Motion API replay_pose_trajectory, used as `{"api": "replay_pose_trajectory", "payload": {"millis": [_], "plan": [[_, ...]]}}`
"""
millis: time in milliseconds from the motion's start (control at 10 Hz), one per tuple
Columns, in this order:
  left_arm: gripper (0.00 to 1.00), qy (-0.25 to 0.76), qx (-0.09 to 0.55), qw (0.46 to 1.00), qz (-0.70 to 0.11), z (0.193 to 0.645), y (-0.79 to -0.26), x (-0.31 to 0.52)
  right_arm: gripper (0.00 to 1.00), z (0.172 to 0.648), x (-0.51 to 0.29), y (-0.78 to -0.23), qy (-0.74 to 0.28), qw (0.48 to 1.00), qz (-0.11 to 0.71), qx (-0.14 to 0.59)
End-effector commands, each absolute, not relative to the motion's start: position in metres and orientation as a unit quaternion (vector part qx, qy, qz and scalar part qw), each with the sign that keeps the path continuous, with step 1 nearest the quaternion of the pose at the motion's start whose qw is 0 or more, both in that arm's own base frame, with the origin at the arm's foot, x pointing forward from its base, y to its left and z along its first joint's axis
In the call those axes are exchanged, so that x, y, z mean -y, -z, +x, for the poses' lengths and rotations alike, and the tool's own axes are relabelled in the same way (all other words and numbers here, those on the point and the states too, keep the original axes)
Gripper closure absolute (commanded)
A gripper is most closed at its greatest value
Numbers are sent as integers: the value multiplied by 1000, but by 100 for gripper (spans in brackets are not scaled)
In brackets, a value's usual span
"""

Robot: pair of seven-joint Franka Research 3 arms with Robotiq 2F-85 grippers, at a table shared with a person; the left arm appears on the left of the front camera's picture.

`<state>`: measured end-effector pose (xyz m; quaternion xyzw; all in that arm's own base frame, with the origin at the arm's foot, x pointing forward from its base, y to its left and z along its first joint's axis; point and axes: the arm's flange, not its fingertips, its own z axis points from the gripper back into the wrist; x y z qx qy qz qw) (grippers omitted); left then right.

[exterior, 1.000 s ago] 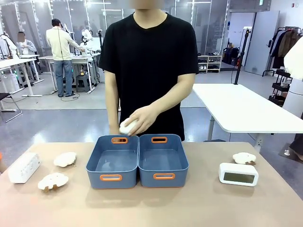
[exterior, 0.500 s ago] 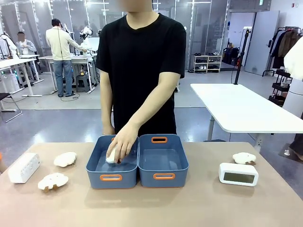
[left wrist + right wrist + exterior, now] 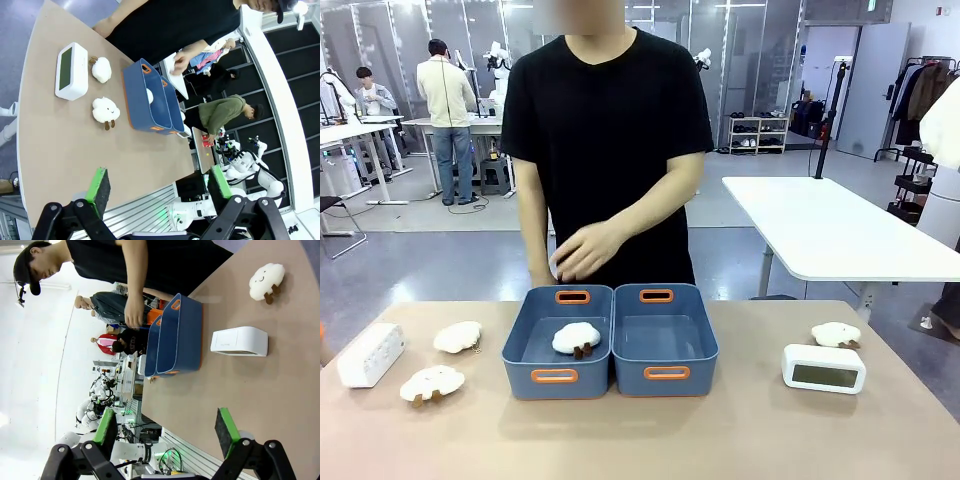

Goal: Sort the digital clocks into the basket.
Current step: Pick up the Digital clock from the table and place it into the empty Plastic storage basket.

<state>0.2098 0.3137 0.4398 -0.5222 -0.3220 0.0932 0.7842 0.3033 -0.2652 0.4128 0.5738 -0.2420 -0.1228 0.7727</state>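
Hovering left gripper: over the near table edge, fingers spread wide, nothing between the green pads.
right gripper: also over the near edge, fingers wide apart, holding nothing.
table: tan top, under and ahead of both grippers.
first plush: white cloud toy with brown feet, on the table, closest thing ahead of the left gripper.
left digital clock: just past the first plush, on the table, greyish-green screen in the left gripper's sight; well apart from the baskets.
second plush: just beside the left digital clock, on its basket side.
right digital clock: on the table ahead of the right gripper, outside the baskets, near the right basket but apart from it.
third plush: smiling cloud toy, beyond the right digital clock, farther from the right gripper.
left basket / right basket: blue-grey, orange handle slots, touching side by side mid-table, inward of both grippers.
basket plush: white cloud toy lying inside the left basket.
person's hand: farthest out, above the far end of the left basket, apart from it, fingers loosely curled.
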Motion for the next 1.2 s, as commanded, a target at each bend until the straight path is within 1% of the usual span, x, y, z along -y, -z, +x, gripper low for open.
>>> {"api": "replay_pose_trajectory", "payload": {"millis": [0,800,900,1000,1100], "plan": [[0,-84,333,777,-528,211,-441,-317,0,304,266,-414,119,770,577,244],[0,-84,333,777,-528,211,-441,-317,0,304,266,-414,119,770,577,244],[0,-93,322,784,-523,210,-440,-314,0,304,266,-414,119,770,577,244],[0,-49,304,829,-466,216,-468,-301,0,304,266,-414,119,770,577,244],[0,-19,279,896,-344,233,-493,-277,0,304,266,-414,119,770,577,244]]}}
